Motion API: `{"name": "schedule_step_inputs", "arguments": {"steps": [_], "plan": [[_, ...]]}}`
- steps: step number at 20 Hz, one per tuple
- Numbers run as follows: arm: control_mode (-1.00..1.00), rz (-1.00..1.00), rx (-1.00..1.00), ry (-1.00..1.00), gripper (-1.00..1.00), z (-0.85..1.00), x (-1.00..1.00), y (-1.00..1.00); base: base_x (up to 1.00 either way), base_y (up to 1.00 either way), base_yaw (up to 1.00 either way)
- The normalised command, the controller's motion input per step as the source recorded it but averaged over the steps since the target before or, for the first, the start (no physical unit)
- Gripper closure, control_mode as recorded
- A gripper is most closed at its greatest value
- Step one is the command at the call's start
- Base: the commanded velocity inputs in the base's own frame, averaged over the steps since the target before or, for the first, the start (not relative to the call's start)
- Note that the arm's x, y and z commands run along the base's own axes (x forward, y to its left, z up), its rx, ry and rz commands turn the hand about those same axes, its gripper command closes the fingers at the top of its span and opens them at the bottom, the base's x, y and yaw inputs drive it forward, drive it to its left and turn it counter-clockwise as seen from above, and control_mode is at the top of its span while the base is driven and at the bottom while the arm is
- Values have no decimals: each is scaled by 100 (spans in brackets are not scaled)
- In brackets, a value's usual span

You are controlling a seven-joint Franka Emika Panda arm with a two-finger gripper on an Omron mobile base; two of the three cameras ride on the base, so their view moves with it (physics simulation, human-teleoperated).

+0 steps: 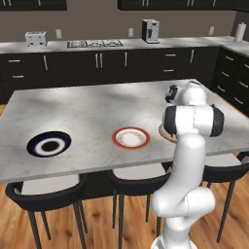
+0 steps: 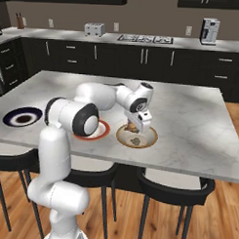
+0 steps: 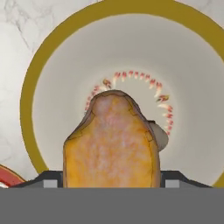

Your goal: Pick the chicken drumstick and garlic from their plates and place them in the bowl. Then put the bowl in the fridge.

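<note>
My gripper (image 3: 111,181) is shut on the golden-brown chicken drumstick (image 3: 111,144), holding it just above the beige bowl (image 3: 35,74). In the right base view the gripper (image 2: 136,126) hangs over the bowl (image 2: 153,138) on the island's near side. The greyish garlic (image 2: 135,140) lies inside the bowl; in the hand view the garlic (image 3: 161,136) peeks out from behind the drumstick. The white red-rimmed plate (image 1: 131,138) sits bare just left of the bowl (image 1: 164,133). The navy plate (image 1: 48,144) sits bare farther left. The fridge is out of view.
Black stools (image 1: 46,192) stand along the marble island's near edge (image 1: 97,170). Dark cabinets line the back wall, with a toaster (image 1: 35,38), a stovetop (image 1: 94,43) and a coffee machine (image 1: 150,30) on the counter. A paper towel roll (image 1: 240,32) stands at the far right.
</note>
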Motion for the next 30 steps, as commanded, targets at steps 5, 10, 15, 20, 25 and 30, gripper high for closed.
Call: {"name": "schedule_step_inputs", "arguments": {"steps": [5, 10, 15, 20, 25, 30], "plan": [[-100, -17, 0, 0, 100, -27, 20, 0, 0, 0, 0], [-100, -11, 0, 0, 100, -31, 10, 0, 0, 0, 0], [-100, -5, 0, 0, 100, -28, 10, -3, 0, 0, 0], [-100, -2, 0, 0, 100, -19, 8, -10, 0, 0, 0], [-100, 0, 0, 0, 100, -16, 5, -12, 0, 0, 0], [-100, 0, 0, 1, -100, -13, 0, -9, 0, 0, 0]]}}
